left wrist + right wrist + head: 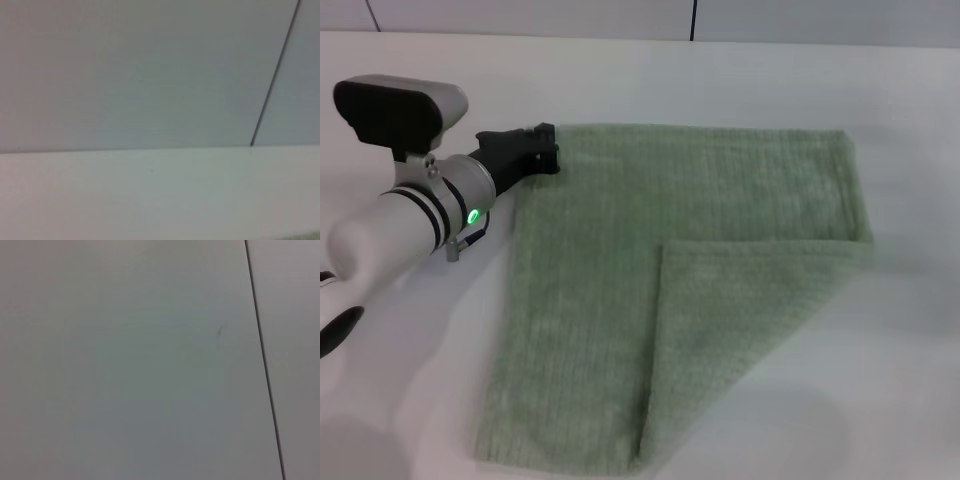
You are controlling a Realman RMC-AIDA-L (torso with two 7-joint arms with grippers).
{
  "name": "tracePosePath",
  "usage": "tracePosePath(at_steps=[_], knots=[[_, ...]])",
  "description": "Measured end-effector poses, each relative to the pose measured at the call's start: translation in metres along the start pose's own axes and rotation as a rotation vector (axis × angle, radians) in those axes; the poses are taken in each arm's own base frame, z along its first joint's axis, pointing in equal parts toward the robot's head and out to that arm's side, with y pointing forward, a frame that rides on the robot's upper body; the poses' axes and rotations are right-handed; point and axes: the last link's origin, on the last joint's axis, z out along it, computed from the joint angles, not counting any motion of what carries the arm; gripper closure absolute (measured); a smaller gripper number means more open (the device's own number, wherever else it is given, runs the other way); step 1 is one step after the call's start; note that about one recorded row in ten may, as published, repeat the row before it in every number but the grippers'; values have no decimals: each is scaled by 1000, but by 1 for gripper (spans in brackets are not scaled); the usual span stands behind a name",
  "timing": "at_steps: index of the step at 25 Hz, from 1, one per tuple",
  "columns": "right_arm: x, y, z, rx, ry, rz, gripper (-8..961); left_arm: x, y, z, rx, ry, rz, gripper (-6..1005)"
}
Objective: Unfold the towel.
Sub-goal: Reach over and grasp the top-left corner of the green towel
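The towel (620, 250) is a large pale sage-green cloth lying flat on the white table (920, 350). Its near right part is folded back over itself as a flap (740, 310), with a diagonal fold running to the near edge. My left gripper (542, 150) is at the towel's far left corner, low over the table and touching or just over the hem. A thin sliver of the towel shows at the edge of the left wrist view (310, 237). My right gripper is out of view.
The table's far edge meets a pale wall with a dark panel seam (694, 20). The seam also shows in the left wrist view (275, 75) and in the right wrist view (262, 360). Bare table surrounds the towel.
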Motion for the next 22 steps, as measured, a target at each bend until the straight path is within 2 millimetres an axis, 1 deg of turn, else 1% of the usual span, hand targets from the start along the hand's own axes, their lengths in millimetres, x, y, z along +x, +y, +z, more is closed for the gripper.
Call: tracePosePath(at_steps=[22], knots=[[0,8,4,-29,-1,9,147,-4,6,2,-6,-30,55,1001]])
